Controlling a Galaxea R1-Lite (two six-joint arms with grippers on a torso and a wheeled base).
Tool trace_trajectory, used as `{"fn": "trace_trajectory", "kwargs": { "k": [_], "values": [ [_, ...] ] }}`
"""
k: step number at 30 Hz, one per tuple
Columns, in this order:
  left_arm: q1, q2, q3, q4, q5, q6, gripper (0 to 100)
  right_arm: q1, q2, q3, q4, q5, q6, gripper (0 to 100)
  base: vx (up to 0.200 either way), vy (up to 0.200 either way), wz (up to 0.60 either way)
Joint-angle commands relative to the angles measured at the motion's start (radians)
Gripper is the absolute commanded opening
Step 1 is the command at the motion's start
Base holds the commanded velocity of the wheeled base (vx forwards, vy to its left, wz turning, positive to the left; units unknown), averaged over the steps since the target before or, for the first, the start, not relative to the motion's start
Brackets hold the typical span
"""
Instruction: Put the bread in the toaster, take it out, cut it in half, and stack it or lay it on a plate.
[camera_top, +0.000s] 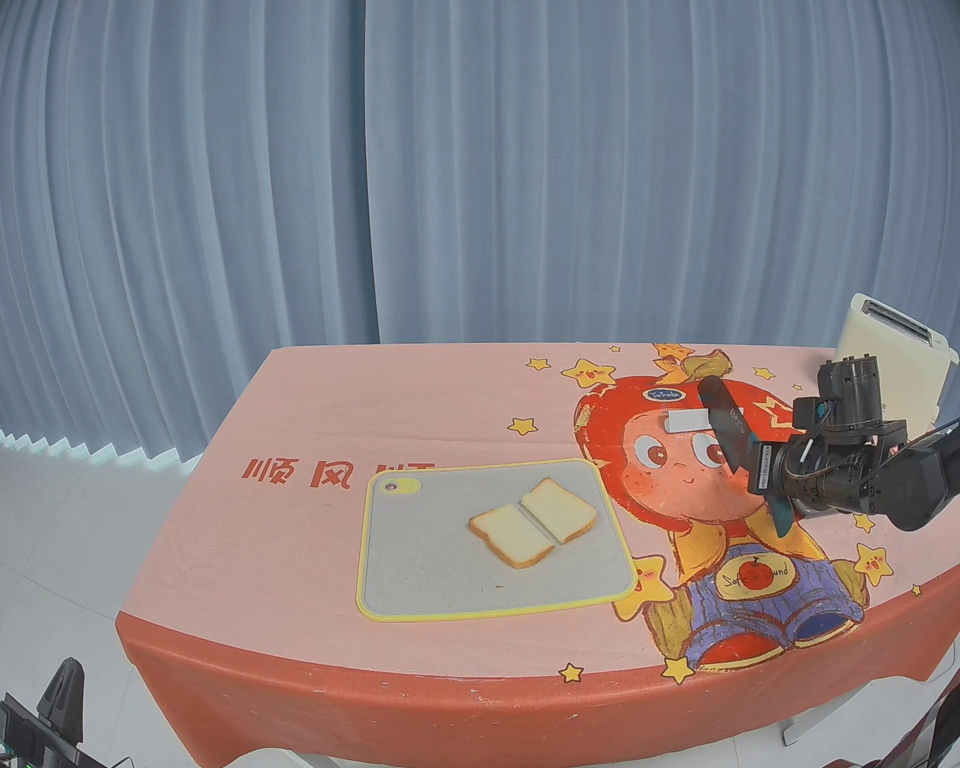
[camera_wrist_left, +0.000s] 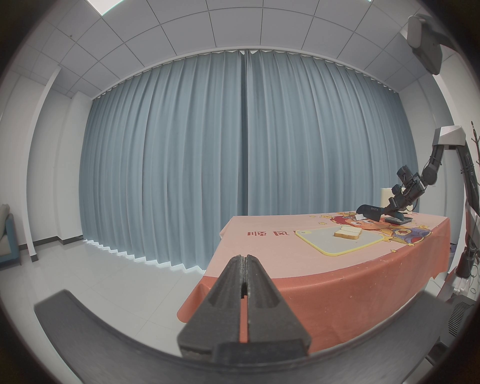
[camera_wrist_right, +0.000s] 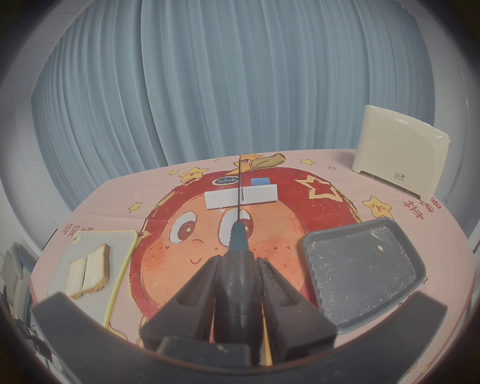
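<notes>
Because the bread (camera_top: 512, 535) lies cut in two halves, side by side and touching, on the cutting board (camera_top: 400, 570), I think the job left is to move the halves to the plate (camera_wrist_right: 361, 270). The plate is a gray tray. It sits near the toaster (camera_top: 905, 365) on the tabletop (camera_top: 400, 400), well apart from the board.

The right end effector (camera_wrist_right: 239, 262) is closed tight on the handle of the knife (camera_wrist_right: 239, 239). It hovers over the tabletop between the board and the toaster. The blade points at a small white block (camera_wrist_right: 241, 196). The left end effector (camera_wrist_left: 244, 287) is closed with nothing in it, low beside the tabletop.

Bread like this looks light, soft and crumbly. A hard squeeze would squash it. A good place to hold is likely the brown crust edges, one half at a time, with a gentle pinch. The knife would need to be put down first.
</notes>
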Motion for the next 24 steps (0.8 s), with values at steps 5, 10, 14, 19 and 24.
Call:
{"fn": "trace_trajectory", "kwargs": {
  "k": [5,10,14,19,24],
  "values": [
    [0.0,-0.016,0.018,-0.001,0.0,0.0,0,0.001,0.006,0.002,0.0,-0.001,-0.002,0,0.0,0.0,0.0],
    [0.0,-0.016,0.018,-0.001,0.0,0.0,0,0.001,0.006,0.002,0.0,-0.001,-0.002,0,0.0,0.0,0.0],
    [0.0,-0.016,0.018,-0.001,0.0,0.0,0,0.001,0.006,0.002,0.0,-0.001,-0.003,0,0.0,0.0,0.0],
    [0.0,-0.016,0.018,-0.001,0.0,0.0,0,0.003,0.006,0.005,0.0,-0.001,-0.005,0,0.0,0.0,0.0],
    [0.0,-0.016,0.018,-0.001,0.0,0.0,0,0.004,0.004,0.006,0.001,-0.002,-0.005,0,0.0,0.0,0.0]
  ]
}}
